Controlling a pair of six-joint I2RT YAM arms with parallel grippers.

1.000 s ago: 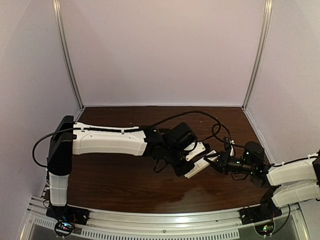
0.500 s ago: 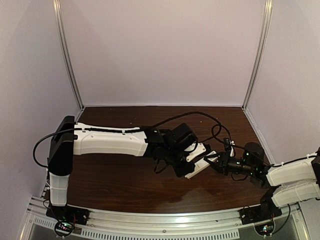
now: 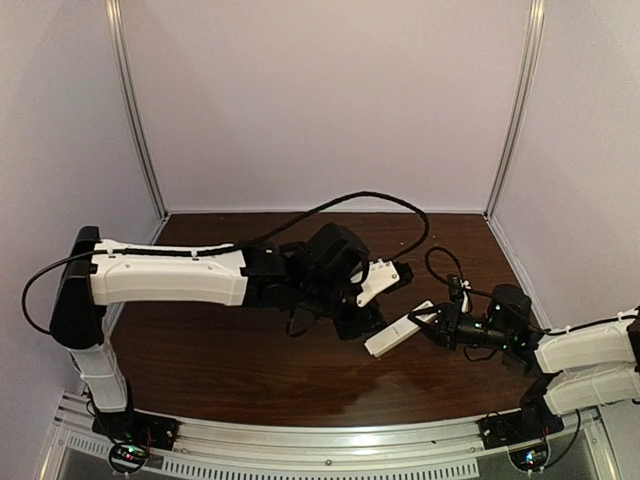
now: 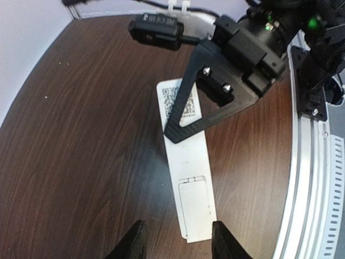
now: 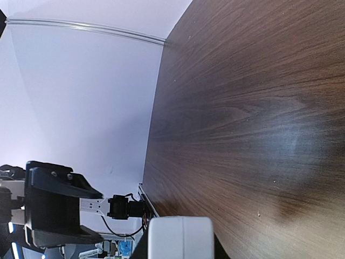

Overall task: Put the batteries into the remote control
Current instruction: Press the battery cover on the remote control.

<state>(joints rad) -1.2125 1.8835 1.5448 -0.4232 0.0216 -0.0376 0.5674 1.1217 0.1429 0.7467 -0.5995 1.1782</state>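
My left gripper point(image 4: 178, 244) hangs above the remote control point(image 4: 186, 156), over its free end. Its fingertips stand apart with nothing between them, and in the overhead view it sits up and to the left of the remote, not touching it.

The remote is held back-up in the air over the dark wooden table point(image 4: 81, 135) by my right gripper. A small battery cover point(image 4: 195, 208) is not fully seated in the back at the free end, and a QR sticker point(image 4: 175, 102) marks the opposite end. I see no batteries in any view. If they are in, they are under that cover, but I cannot confirm it from here.

On the remote's right, my right gripper point(image 3: 430, 322) is closed on the sticker end. One dark triangular finger crosses the back there, and the right wrist camera shows the white end of the bar wedged between its fingers.

I judge the remote to be light, stiff and smooth-skinned, so it may pivot or slip in a grip at one end only. For a second hold I would pinch across the two long edges near the middle, clear of the cover. The cover looks thin and probably latches with a small tab, so I would press it gently and flat.
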